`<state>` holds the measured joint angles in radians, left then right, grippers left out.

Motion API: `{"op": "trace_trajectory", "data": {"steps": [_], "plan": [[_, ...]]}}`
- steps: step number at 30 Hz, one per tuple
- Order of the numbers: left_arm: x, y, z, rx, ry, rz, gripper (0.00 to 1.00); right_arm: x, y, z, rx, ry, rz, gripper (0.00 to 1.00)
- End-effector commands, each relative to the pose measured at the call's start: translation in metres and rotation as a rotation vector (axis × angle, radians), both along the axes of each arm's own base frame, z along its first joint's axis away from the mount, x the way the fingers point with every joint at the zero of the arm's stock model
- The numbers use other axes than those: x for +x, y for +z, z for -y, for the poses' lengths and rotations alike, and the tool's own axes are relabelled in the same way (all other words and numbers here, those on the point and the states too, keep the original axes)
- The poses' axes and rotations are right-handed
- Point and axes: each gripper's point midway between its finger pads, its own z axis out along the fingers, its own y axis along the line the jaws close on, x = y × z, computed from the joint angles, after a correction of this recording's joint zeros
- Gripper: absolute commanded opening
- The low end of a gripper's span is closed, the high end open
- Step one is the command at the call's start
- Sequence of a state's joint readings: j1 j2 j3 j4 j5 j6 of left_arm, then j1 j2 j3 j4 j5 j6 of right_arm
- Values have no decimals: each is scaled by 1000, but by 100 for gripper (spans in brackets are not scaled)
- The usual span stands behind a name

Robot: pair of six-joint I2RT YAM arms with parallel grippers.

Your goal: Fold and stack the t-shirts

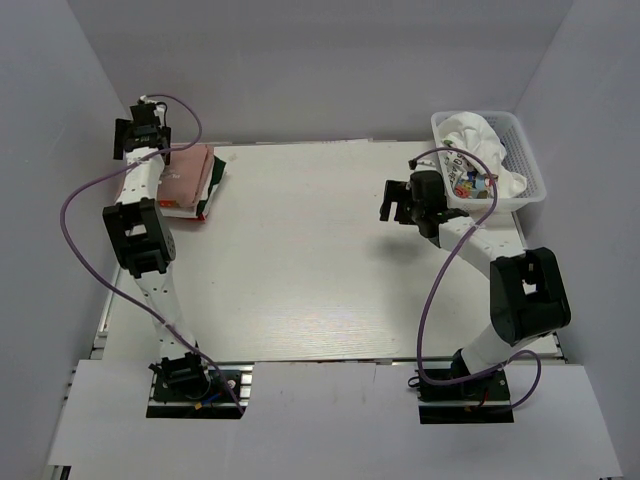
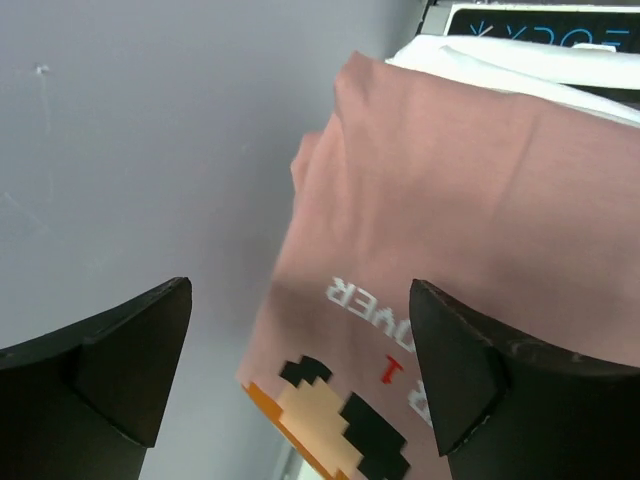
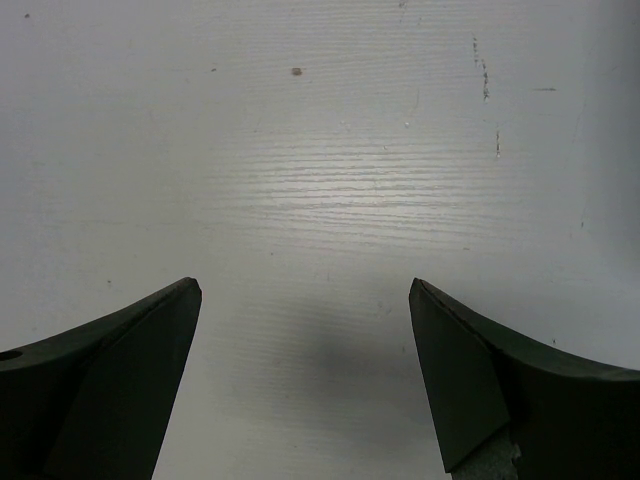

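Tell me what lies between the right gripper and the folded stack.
Only bare table. The top view shows nothing on it between the right gripper and the stack.

Bright, even, diffuse light from above; shadows soft. Mild glare band on table (image 3: 330, 190) in right wrist view, dim shadow blob under it. Wrist-view foregrounds soft-focus. Overhead view sharp, slightly washed.

Two arms, left arm (image 1: 140, 245) and right arm (image 1: 525, 295), two grippers, left gripper (image 2: 300, 290) and right gripper (image 3: 305, 285), one table (image 1: 300, 270), one lattice basket (image 1: 527, 152) at two o'clock, one pink t-shirt (image 1: 185, 170) atop one folded stack (image 1: 207, 195) at ten o'clock, white t-shirts (image 1: 480, 135) heaped in basket, number unclear.
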<state>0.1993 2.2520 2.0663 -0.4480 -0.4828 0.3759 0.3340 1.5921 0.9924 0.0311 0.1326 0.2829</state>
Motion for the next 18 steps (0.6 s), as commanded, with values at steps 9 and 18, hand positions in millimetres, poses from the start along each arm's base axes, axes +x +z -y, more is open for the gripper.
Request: {"op": "trace_trajectory", "data": {"steps": [9, 18], "plan": [[-26, 128, 111, -536, -120, 329, 100, -24, 49, 0, 119, -13, 121, 90], [-171, 71, 307, -993, -472, 380, 100, -81, 29, 9, 186, -30, 38, 90]]}}
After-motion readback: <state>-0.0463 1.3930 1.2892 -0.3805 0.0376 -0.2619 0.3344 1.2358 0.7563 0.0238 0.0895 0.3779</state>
